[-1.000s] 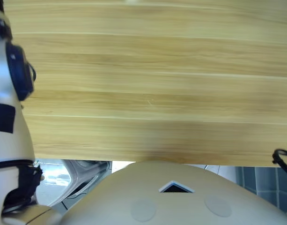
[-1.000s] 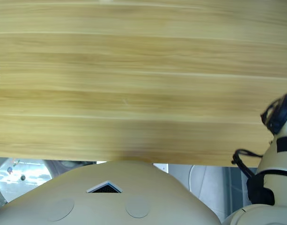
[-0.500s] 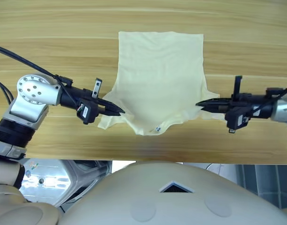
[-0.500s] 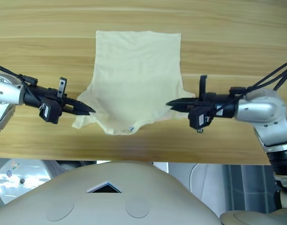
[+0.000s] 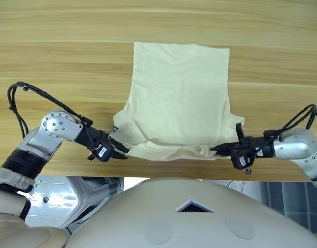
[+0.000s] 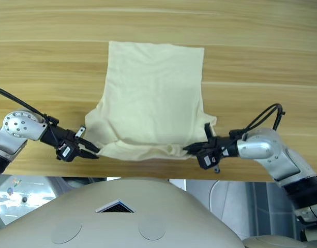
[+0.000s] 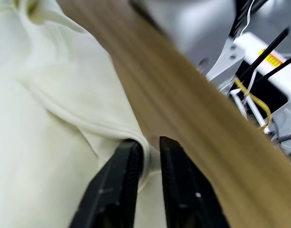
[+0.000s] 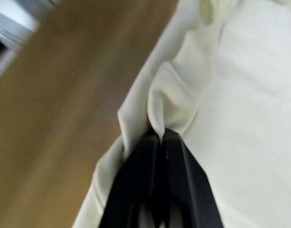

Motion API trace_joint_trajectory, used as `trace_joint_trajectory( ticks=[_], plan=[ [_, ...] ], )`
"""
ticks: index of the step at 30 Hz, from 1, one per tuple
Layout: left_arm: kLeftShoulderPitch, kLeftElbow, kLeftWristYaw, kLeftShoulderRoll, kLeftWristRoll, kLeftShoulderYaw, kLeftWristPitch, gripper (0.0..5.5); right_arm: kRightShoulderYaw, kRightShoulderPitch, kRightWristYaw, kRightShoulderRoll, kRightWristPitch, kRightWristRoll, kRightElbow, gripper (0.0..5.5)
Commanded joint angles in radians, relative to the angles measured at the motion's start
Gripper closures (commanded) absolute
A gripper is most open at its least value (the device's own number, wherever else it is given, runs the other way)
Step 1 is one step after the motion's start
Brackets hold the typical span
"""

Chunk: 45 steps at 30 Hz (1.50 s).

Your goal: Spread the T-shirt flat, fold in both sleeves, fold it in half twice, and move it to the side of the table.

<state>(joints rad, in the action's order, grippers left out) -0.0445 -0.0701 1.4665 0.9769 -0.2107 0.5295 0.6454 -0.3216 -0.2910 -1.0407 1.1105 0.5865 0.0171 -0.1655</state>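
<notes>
Your pale yellow T-shirt lies mid-bench, far hem flat and straight, near edge rolled and puckered by the bench's front edge. Your left pincer pinches its near left corner, and your right pincer is clamped on the near right corner.

Bright, even light from overhead washes my bench, leaving just a faint soft shadow along the T-shirt folds near me. From my wrists the bench and the room behind smear into blur, and only the cloth at my grippers looks fairly crisp.
</notes>
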Motion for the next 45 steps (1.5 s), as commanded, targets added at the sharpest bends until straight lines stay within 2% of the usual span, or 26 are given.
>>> trace_joint_trajectory(
  ticks=[1, 8, 15, 19, 21, 24, 26, 33, 38, 42, 45],
  plan=[
    [-0.026, 0.017, -0.011, -0.008, -0.045, -0.063, -0.030, 3.95, 0.084, -0.003, -0.013, 0.039, -0.022, -0.098, -0.026, 5.50],
    [-0.034, 0.002, -0.027, -0.066, -0.095, -0.138, -0.053, 2.85, 0.128, 0.032, 0.025, -0.034, -0.048, -0.096, -0.011, 5.50],
    [0.015, 0.001, 0.004, -0.088, -0.131, -0.154, -0.066, 1.77, 0.156, -0.023, -0.035, -0.028, -0.021, -0.243, -0.095, 5.50],
    [0.049, 0.057, 0.083, -0.053, -0.244, -0.174, -0.145, 1.13, 0.172, -0.143, -0.116, 0.037, -0.034, -0.360, -0.187, 5.50],
    [0.040, 0.075, 0.108, -0.052, -0.303, -0.204, -0.198, 0.79, 0.183, -0.176, -0.139, 0.055, -0.050, -0.369, -0.208, 5.50],
    [-0.007, 0.040, 0.096, -0.094, -0.345, -0.262, -0.243, 0.27, 0.187, -0.186, -0.141, 0.048, -0.020, -0.273, -0.155, 5.50],
    [-0.028, 0.012, 0.108, -0.110, -0.364, -0.295, -0.263, 0.13, 0.182, -0.189, -0.138, 0.043, -0.011, -0.218, -0.124, 5.50],
    [-0.095, -0.035, 0.089, -0.197, -0.376, -0.379, -0.326, 0.10, 0.115, -0.230, -0.147, 0.046, 0.003, -0.087, -0.100, 4.21],
    [-0.118, -0.114, 0.069, -0.257, -0.292, -0.391, -0.277, 0.10, 0.173, -0.298, -0.136, 0.083, 0.033, -0.186, -0.177, 3.23],
    [-0.115, -0.133, 0.078, -0.273, -0.265, -0.397, -0.261, 0.10, 0.152, -0.324, -0.145, 0.090, 0.034, -0.123, -0.173, 2.55],
    [-0.115, -0.143, 0.075, -0.288, -0.255, -0.399, -0.248, 0.10, 0.198, -0.324, -0.125, 0.084, 0.039, -0.191, -0.177, 1.97]
  ],
)
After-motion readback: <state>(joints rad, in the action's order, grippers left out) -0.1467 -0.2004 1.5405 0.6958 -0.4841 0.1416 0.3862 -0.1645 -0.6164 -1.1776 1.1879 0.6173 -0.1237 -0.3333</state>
